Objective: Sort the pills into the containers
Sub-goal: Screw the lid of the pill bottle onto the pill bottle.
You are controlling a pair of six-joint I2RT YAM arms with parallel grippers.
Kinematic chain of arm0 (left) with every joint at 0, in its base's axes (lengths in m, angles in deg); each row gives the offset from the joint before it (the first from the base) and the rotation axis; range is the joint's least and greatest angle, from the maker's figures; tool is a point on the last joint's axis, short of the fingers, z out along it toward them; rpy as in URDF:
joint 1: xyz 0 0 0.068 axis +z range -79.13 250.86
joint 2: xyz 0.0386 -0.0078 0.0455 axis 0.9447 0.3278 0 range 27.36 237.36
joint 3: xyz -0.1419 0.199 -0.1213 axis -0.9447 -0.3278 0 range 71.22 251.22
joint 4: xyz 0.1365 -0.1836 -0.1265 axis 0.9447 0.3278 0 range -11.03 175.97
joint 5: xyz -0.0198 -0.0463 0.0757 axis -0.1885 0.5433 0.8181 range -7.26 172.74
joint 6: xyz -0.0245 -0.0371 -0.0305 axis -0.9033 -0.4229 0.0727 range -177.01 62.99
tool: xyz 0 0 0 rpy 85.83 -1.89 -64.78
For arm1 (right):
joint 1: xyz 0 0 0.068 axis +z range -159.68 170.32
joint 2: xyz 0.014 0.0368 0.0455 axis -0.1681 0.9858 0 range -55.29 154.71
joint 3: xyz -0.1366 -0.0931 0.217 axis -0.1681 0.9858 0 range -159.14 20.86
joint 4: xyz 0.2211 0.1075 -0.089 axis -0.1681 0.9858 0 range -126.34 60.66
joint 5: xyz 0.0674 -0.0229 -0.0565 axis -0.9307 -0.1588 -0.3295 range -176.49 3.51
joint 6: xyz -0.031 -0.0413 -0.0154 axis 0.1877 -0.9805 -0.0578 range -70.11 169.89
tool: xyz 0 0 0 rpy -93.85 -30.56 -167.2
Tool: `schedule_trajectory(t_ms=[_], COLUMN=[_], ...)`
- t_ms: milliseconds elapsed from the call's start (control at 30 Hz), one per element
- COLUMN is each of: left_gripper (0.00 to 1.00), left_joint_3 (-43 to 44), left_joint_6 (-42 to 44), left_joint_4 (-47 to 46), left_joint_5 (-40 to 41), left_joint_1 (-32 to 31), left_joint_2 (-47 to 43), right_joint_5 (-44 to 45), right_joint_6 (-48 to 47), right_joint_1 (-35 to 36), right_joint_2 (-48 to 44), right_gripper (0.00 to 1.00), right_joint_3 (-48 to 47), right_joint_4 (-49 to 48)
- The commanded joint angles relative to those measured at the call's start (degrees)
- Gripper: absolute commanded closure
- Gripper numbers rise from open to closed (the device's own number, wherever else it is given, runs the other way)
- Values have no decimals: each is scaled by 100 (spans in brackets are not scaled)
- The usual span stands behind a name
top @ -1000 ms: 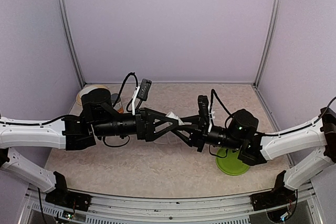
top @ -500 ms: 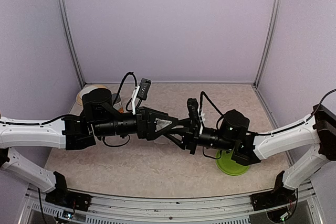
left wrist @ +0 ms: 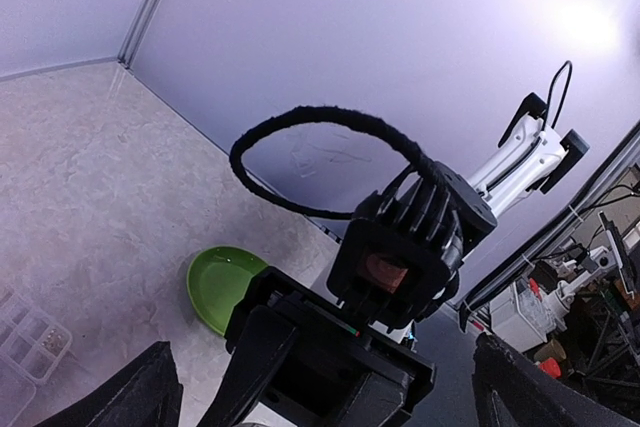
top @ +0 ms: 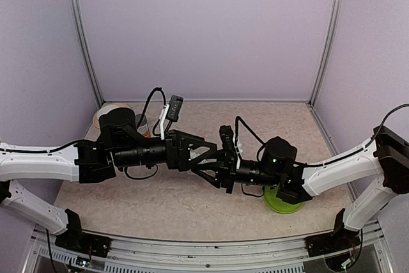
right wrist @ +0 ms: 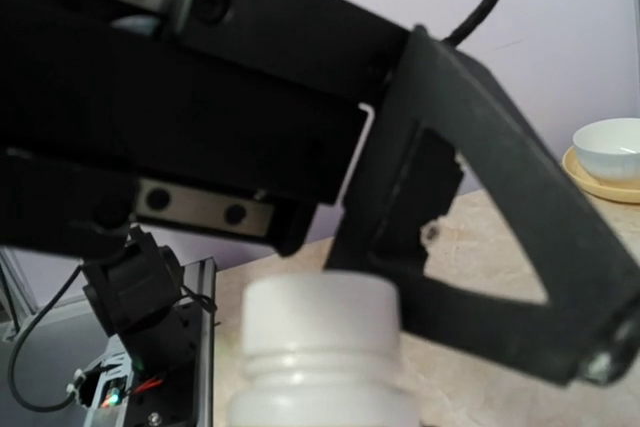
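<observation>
Bottle (right wrist: 320, 347): blurred; cropped by the bottom edge;
Box (left wrist: 28, 339): cut off at the left edge;
Pills: too small to make out;
Plate (top: 282, 202): half hidden under the right arm (top: 332, 171);
Bowl (right wrist: 612, 147): cut by the right edge;
Left fingers (left wrist: 140, 397): cropped at the bottom

Soft, even overhead light fills the top view, leaving only faint shadows on the bench (top: 192, 212). The left wrist view carries a bright glare patch on the wall (left wrist: 585, 22) at upper right. In the right wrist view the close white bottle (right wrist: 322, 347) is blurred, and the black arm (right wrist: 200, 97) behind it sinks into near-featureless dark.
</observation>
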Motion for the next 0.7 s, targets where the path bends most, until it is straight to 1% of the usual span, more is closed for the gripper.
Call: schedule_trajectory(t_ms=[0, 200, 333, 467, 667], left_gripper=[1, 1, 1, 1, 1], left_joint_3=[100, 142, 384, 524, 329], left_joint_6=[139, 138, 72, -181, -315], left_joint_4=[-35, 173, 673, 1048, 786], left_joint_5=[221, 335, 363, 335, 161], left_joint_1=[-71, -57, -5, 138, 275], left_joint_2=[-244, -253, -75, 90, 49], right_joint_5=[171, 731, 807, 808, 926], right_joint_6=[-62, -323, -641, -1065, -1334], right_joint_1=[23, 18, 23, 23, 20], right_joint_2=[-315, -786, -1011, -1195, -1308], right_gripper=[100, 100, 100, 100, 100], right_joint_3=[154, 455, 543, 651, 830], right_joint_4=[-28, 80, 234, 375, 341])
